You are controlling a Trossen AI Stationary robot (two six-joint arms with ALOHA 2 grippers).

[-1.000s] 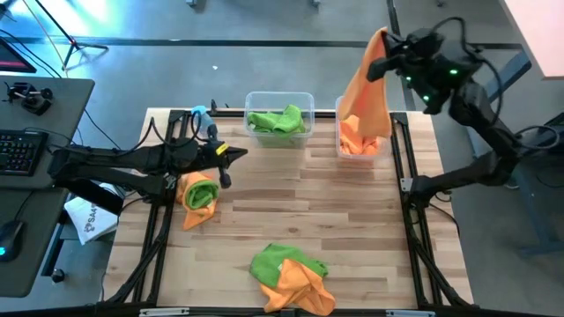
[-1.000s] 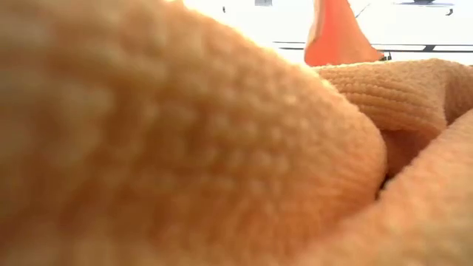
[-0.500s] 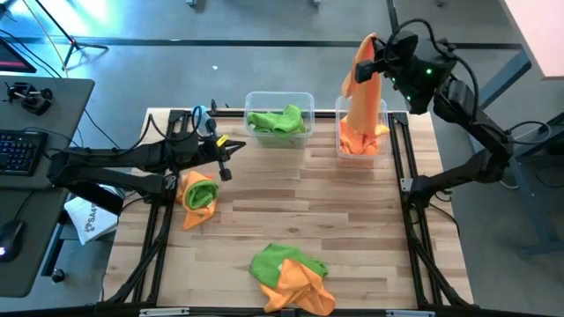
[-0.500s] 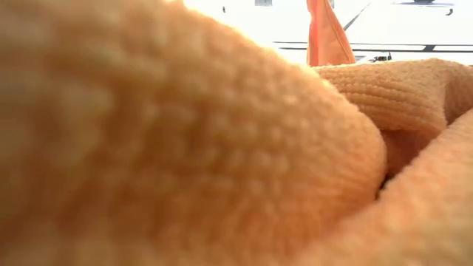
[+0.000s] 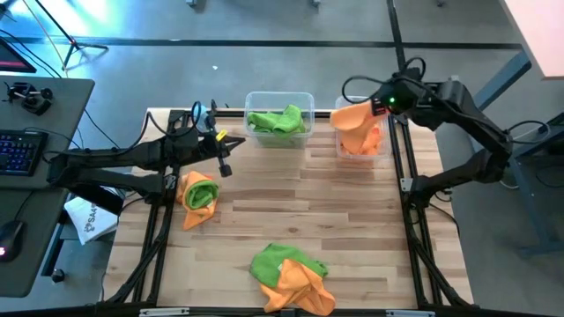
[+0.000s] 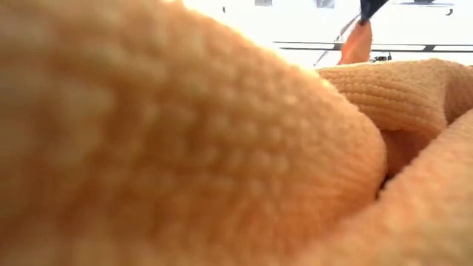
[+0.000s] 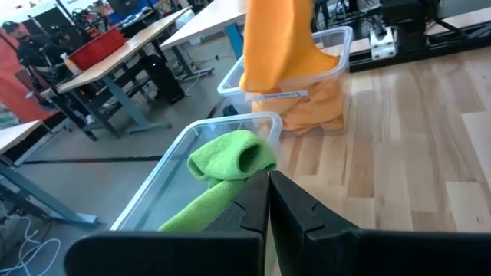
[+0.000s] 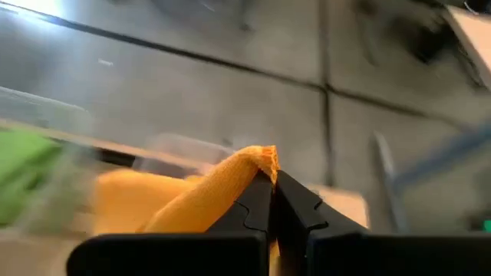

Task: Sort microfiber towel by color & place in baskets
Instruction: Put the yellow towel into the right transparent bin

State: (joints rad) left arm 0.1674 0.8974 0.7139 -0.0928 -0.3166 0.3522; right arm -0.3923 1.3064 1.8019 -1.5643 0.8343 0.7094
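Two clear baskets stand at the table's far edge. The wider basket (image 5: 249, 104) holds a green towel (image 5: 278, 121) (image 7: 230, 157). The narrower basket (image 5: 337, 145) (image 7: 341, 37) holds orange towels. Over it my right gripper (image 5: 373, 109) (image 8: 271, 192) is shut on an orange towel (image 5: 355, 125) that sags into this basket. My left gripper (image 5: 227, 148) (image 7: 266, 201) is shut on nothing, above the table left of the wider basket. An orange-and-green towel bundle (image 5: 198, 191) lies under the left arm. A green and orange heap (image 5: 291, 275) lies at the near edge. My right gripper pinches a folded edge of the orange towel (image 8: 259, 162) between its two fingers. The fingers slant down from the table's right side. The towel hangs below them, slack, with its lower part bunched in the narrower basket on the orange towels there.
A small bottle with a blue cap (image 5: 201, 113) stands at the far left corner. An orange towel (image 6: 185, 148) right at the lens fills the low view. Black rails (image 5: 407, 167) run along both table sides. Bare wood (image 5: 308, 194) lies mid-table.
My right gripper has come down toward the narrower basket and tipped forward, still shut. The orange towel, which hung long above the basket, has sunk into it and bunched up. My left gripper has swung a little toward the far edge and rolled, still shut.
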